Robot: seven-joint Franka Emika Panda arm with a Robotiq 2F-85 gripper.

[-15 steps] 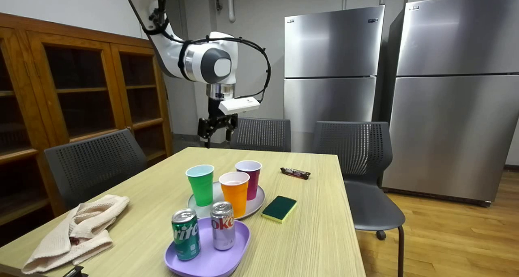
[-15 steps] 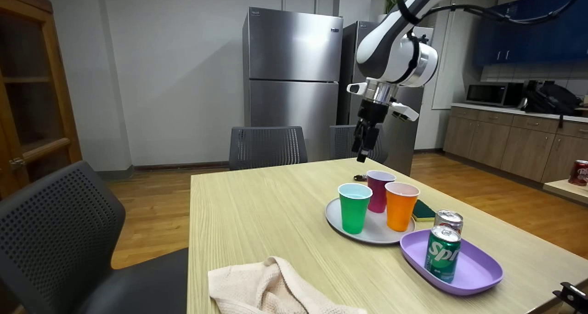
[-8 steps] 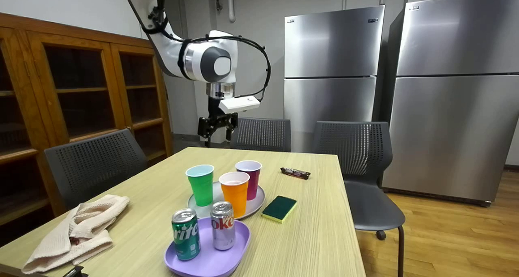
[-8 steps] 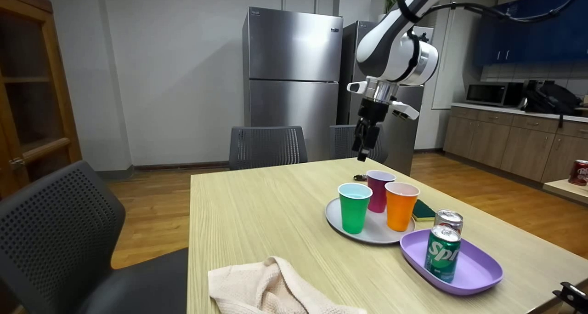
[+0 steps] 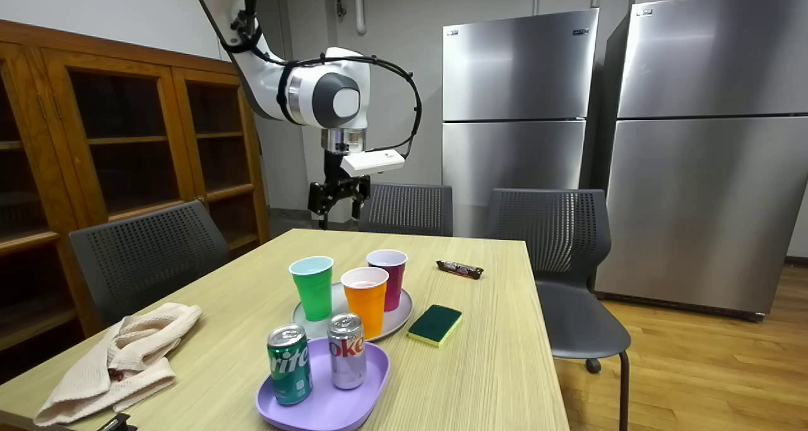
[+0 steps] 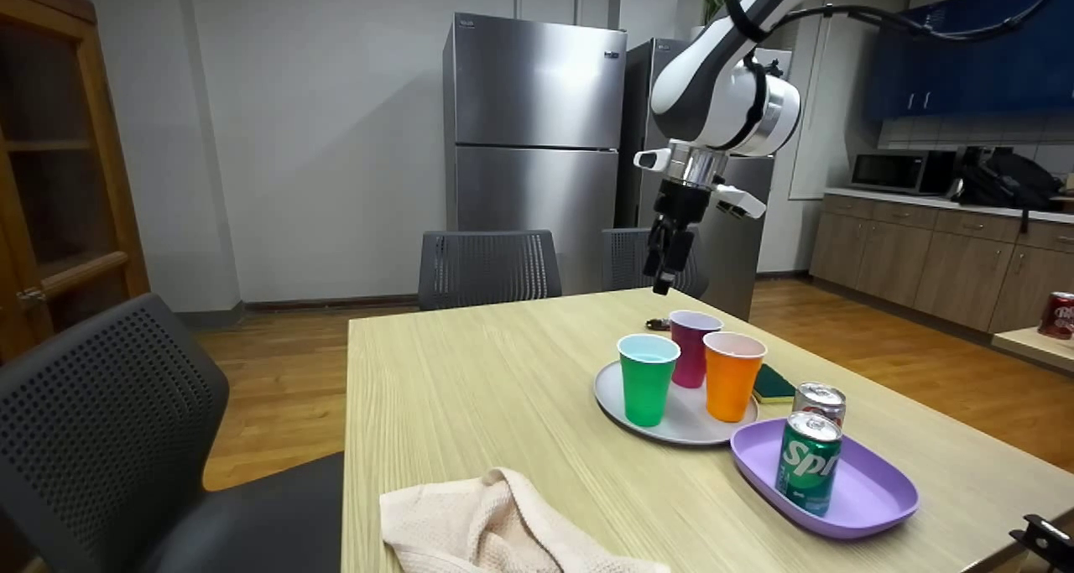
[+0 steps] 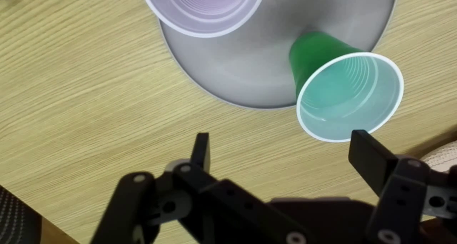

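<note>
Looks pre-grab to me: tool [image 7: 280, 140] hangs wide and empty, apart from the green cup [image 7: 344, 92] standing on the gray plate [image 7: 246, 69], so I'd guess any grab calls for moving over and down.

Versus one second ago, I log one very slight shift, seen in both exterior views: my arm [image 5: 307, 98], its gripper [image 5: 339, 219], the white box [image 5: 372, 162] just above that gripper and the black cable [image 5: 417, 108] strapped along the arm have risen toward 12 o'clock.
</note>
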